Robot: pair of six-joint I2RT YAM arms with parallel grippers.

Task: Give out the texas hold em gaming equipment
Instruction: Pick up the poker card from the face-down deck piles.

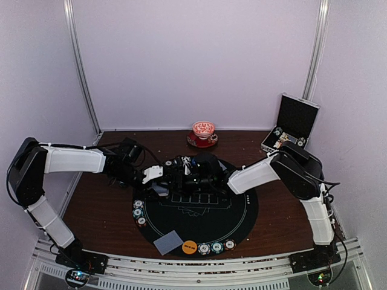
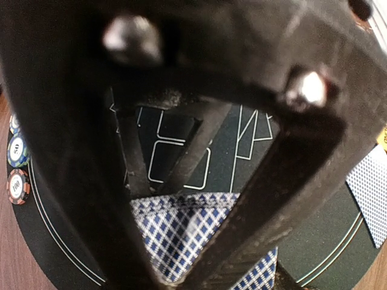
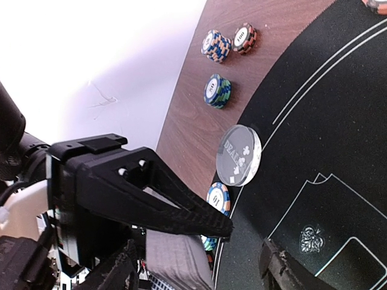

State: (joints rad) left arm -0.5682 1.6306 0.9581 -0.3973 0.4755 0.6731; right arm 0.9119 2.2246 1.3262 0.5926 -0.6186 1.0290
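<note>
A deck of blue-checked playing cards (image 2: pixel 175 232) sits between the fingers of my left gripper (image 2: pixel 172 269), which is shut on it above the back of the round black mat (image 1: pixel 236 211). The right wrist view shows that deck's grey edge (image 3: pixel 175 257) under the left gripper's black finger (image 3: pixel 181 211). My right gripper (image 3: pixel 198 251) is open, its fingers on either side of the deck and apart from it. One card (image 1: pixel 168 242), an orange disc (image 1: pixel 189 246) and three chips (image 1: pixel 217 246) lie at the mat's near edge. A clear dealer disc (image 3: pixel 239 155) lies on the mat's rim.
Striped chips (image 1: pixel 138 211) line the mat's left rim, with more chip stacks (image 3: pixel 216 45) on the brown table beyond. A red cup on a saucer (image 1: pixel 204 134) stands at the back. The open black case (image 1: pixel 291 127) is at the back right.
</note>
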